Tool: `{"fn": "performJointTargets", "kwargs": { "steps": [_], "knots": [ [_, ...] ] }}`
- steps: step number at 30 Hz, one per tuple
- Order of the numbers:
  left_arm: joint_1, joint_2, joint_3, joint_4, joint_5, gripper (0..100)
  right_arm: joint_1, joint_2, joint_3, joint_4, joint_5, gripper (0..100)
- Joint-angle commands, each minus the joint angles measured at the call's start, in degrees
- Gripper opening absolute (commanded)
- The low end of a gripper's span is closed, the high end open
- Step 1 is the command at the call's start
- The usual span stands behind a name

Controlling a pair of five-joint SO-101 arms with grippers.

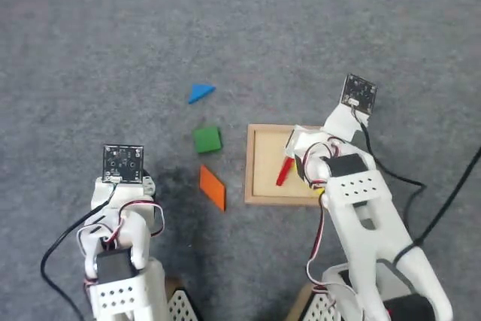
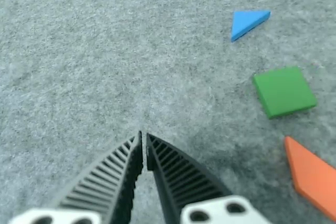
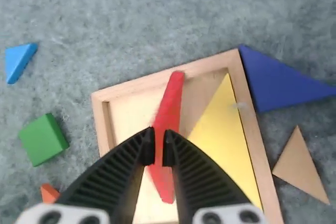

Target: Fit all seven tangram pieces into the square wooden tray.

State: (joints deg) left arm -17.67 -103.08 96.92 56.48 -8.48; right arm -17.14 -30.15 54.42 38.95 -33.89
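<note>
Right hand (image 3: 158,148) closes just above the red piece (image 3: 170,98), up on edge inside the tray (image 3: 136,87), long axis running straight ahead, beside the flat yellow triangle (image 3: 220,124). Left hand (image 2: 144,145), pressed together, sits well apart.

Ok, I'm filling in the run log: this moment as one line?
right gripper: closing just above red wooden piece, edge-on in square wooden tray | yellow wooden triangle: in tray | left gripper: shut, empty

Wooden tray (image 1: 250,163), fuzzy carpet (image 1: 113,50)
</note>
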Motion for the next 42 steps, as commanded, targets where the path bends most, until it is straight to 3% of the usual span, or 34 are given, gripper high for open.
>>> {"fn": "performJointTargets", "kwargs": {
  "steps": [1,9,12,16,32,37,42],
  "knots": [
    [0.4,-0.8,-0.5,0.5,-0.1,2,0.9,-3.1,-0.4,-1.1,2.0,2.3],
    [0.4,-0.8,-0.5,0.5,-0.1,2,0.2,-3.1,-0.8,-2.2,3.9,2.2],
    [0.5,-0.8,-0.5,0.5,-0.1,2,-3.4,-2.5,-0.5,-3.6,9.8,2.0],
    [0.5,-0.8,-0.5,0.5,-0.1,2,-8.0,-2.5,-0.4,-3.2,11.5,2.0],
    [0.4,-0.8,-0.5,0.5,-0.1,2,-7.9,-2.5,1.8,-3.6,13.5,2.4],
    [0.4,-0.8,-0.5,0.5,-0.1,2,-8.9,-2.5,2.8,-3.3,23.4,2.4],
    [0.4,-0.8,-0.5,0.5,-0.1,2,-18.1,-2.4,4.7,-3.2,32.3,2.4]
  ]
}}
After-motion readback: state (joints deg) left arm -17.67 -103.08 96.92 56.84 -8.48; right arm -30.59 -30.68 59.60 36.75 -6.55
